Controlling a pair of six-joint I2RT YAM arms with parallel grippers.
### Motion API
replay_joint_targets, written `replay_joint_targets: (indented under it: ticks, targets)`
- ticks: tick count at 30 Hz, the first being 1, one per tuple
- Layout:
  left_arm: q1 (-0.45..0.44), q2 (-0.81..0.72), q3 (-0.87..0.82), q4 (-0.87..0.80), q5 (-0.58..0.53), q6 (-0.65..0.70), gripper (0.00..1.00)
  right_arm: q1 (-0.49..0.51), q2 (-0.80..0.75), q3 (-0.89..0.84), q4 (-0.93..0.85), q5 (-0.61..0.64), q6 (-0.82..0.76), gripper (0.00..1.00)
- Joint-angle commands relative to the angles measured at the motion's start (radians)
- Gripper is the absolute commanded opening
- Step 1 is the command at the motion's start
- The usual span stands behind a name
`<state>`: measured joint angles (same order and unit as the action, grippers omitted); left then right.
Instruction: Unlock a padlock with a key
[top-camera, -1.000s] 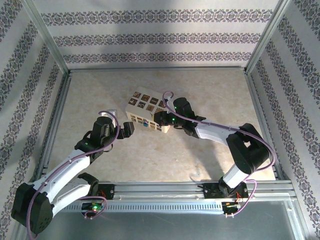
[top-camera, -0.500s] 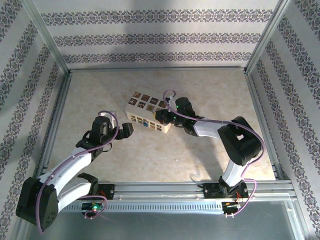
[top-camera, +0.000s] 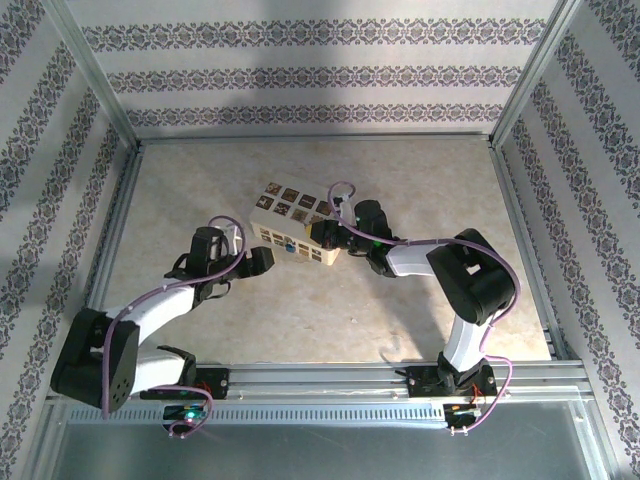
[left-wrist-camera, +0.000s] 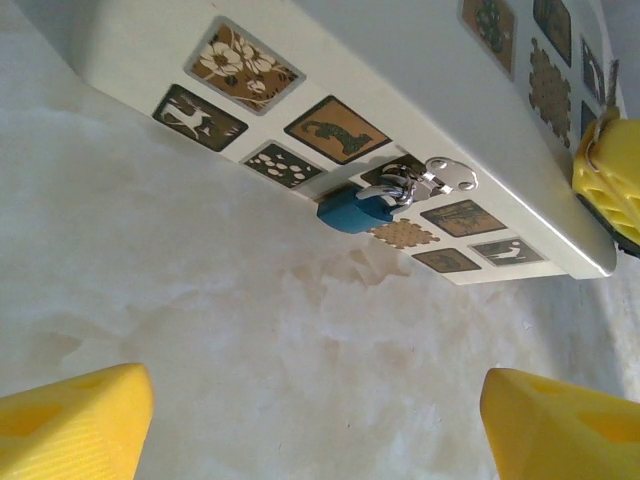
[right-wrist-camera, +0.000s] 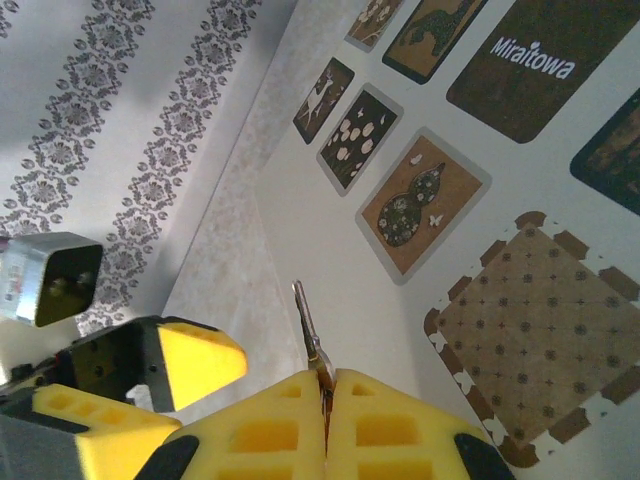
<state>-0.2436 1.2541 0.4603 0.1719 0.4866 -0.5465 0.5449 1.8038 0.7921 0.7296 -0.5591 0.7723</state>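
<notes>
The blue padlock (left-wrist-camera: 355, 212) hangs by its silvery shackle (left-wrist-camera: 395, 190) on the front of the cream box (left-wrist-camera: 400, 60); from above the padlock (top-camera: 288, 247) is a blue speck on the box's near side. My left gripper (left-wrist-camera: 320, 430) is open just short of it, one yellow finger (left-wrist-camera: 70, 425) on each side of bare table. My right gripper (right-wrist-camera: 325, 385) is shut on the key (right-wrist-camera: 308, 325), whose thin blade sticks out towards the box's top. From above, the right gripper (top-camera: 325, 235) is at the box's right end and the left gripper (top-camera: 262, 260) at its near side.
The cream box (top-camera: 290, 225) lies tilted mid-table. Metal rails (top-camera: 320, 378) and patterned walls (top-camera: 320, 75) enclose the table. The right gripper's yellow finger (left-wrist-camera: 610, 185) shows at the box's right end. The left gripper's fingers (right-wrist-camera: 195, 362) sit some way from the key.
The left arm has folded lower and its gripper has edged right, closer to the box. The right arm's elbow has swung left while its gripper stays at the box's end.
</notes>
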Motion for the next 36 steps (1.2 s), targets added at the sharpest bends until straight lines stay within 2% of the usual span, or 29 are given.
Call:
replay_joint_targets:
  ticks: [1,13,25,36]
  targets:
    - [0.014,0.041,0.014,0.109,0.069,0.000,0.82,-0.002,0.035,-0.030,-0.017,-0.002,0.016,0.00]
    - [0.013,0.229,0.063,0.276,0.149,0.044,0.70,-0.002,0.035,-0.028,-0.059,0.002,-0.006,0.00]
    - [0.009,0.437,0.108,0.529,0.216,-0.005,0.62,-0.003,0.031,-0.022,-0.081,-0.002,-0.016,0.00]
    - [-0.029,0.521,0.184,0.460,0.169,0.099,0.59,-0.007,0.026,-0.024,-0.093,0.003,-0.023,0.00]
